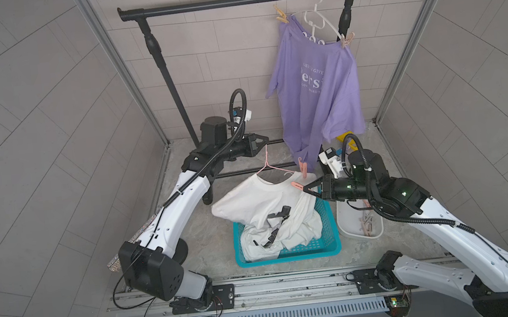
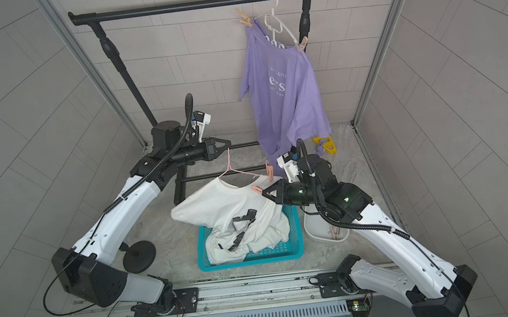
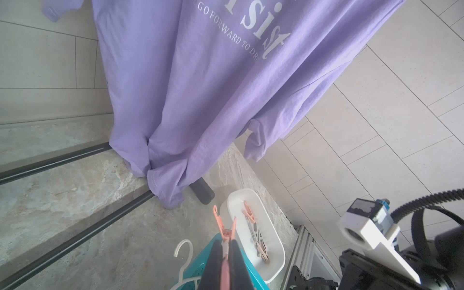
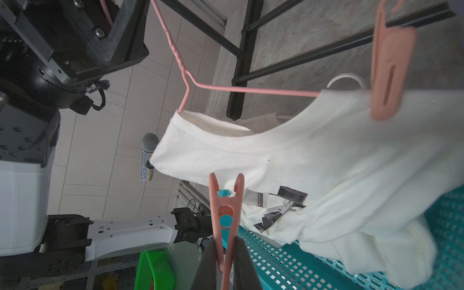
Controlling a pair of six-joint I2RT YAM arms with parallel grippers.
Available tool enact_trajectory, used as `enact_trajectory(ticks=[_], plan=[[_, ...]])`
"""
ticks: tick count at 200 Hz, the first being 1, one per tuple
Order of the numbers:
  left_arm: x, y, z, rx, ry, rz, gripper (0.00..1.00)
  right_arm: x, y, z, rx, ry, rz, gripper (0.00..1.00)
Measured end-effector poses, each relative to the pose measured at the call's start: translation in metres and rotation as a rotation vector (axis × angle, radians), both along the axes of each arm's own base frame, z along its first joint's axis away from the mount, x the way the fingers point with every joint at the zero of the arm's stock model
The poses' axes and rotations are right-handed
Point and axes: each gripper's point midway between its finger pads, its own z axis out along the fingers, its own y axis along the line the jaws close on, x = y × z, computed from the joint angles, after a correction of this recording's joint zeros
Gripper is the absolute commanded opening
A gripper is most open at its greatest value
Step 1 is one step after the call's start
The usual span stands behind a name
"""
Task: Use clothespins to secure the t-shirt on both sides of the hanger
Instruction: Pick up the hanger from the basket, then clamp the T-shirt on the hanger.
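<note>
Spilling over the teal basket [image 1: 287, 257], the white t-shirt [image 1: 250, 204] hangs on a pink hanger [image 4: 251, 89]. The right gripper [image 1: 305, 188] is clamped on a salmon clothespin [image 1: 296, 185], just beside the shirt's shoulder, near a clipped clothespin [image 1: 303, 168]. Beyond, the left gripper [image 1: 266, 139] pinches the hanger's hook; a purple shirt [image 1: 319, 95] hangs behind on the rail [image 1: 231, 2].

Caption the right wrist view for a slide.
Right gripper holds a clothespin near the t-shirt on the hanger.

Purple t-shirt [image 3: 200, 100], white tray [image 3: 272, 223] of clothespins [image 3: 251, 216]
</note>
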Motion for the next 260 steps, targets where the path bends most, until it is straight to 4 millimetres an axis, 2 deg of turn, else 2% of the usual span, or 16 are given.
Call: enact_trajectory(ticks=[58,92,136,207,260], plan=[[-0.007,-0.016,-0.007,0.005,-0.011,0.008,0.0,0.009,0.04,0.012,0.096,-0.008,-0.049,0.0],[-0.006,-0.017,-0.008,0.007,-0.024,0.025,0.0,0.016,0.059,0.014,0.129,-0.005,-0.082,0.0],[-0.008,-0.015,-0.008,0.004,-0.053,0.048,0.0,0.014,0.081,0.016,0.179,0.016,-0.096,0.0],[-0.005,-0.016,-0.004,-0.006,-0.084,0.056,0.0,0.01,0.101,0.025,0.266,0.054,-0.103,0.0],[-0.005,-0.016,-0.004,-0.005,-0.088,0.055,0.0,0.011,0.113,0.013,0.268,0.094,-0.103,0.0]])
